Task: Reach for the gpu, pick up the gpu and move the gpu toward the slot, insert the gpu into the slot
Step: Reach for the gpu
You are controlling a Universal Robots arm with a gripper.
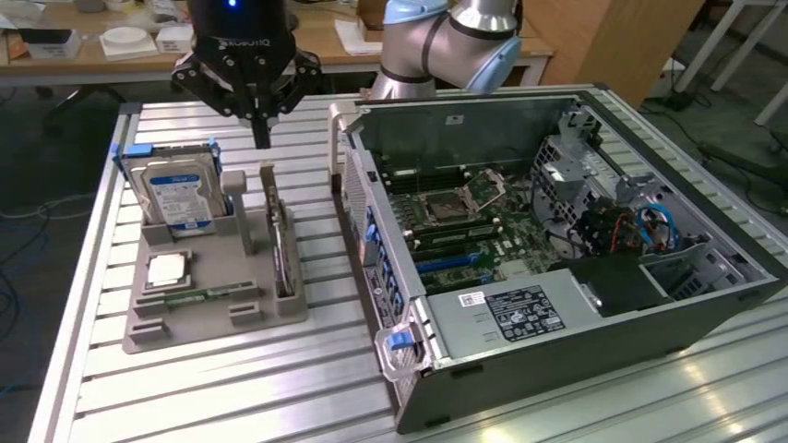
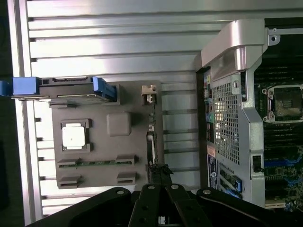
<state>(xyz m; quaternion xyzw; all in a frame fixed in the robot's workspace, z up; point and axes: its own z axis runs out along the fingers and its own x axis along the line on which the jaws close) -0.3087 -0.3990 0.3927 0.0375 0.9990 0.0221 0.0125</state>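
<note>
The gpu (image 1: 284, 247) is a thin dark card standing on edge along one side of the grey holder (image 1: 185, 328), its grey metal bracket (image 1: 268, 189) at the far end. In the wrist view the gpu (image 2: 150, 142) appears edge-on. My black gripper (image 1: 261, 138) hangs above the card's bracket end, apart from it, shut with nothing between its fingers. Its closed fingertips (image 2: 159, 171) sit over the card's edge. The blue slot (image 1: 449, 261) lies on the motherboard inside the open computer case (image 1: 689, 314).
The holder also carries an upright silver hard drive (image 1: 181, 192) with a blue-white label, a processor chip (image 1: 168, 269) and a small green memory stick (image 1: 203, 296). The case's perforated rear wall (image 1: 360, 198) rises close beside the holder. A cluttered desk (image 1: 136, 41) stands behind.
</note>
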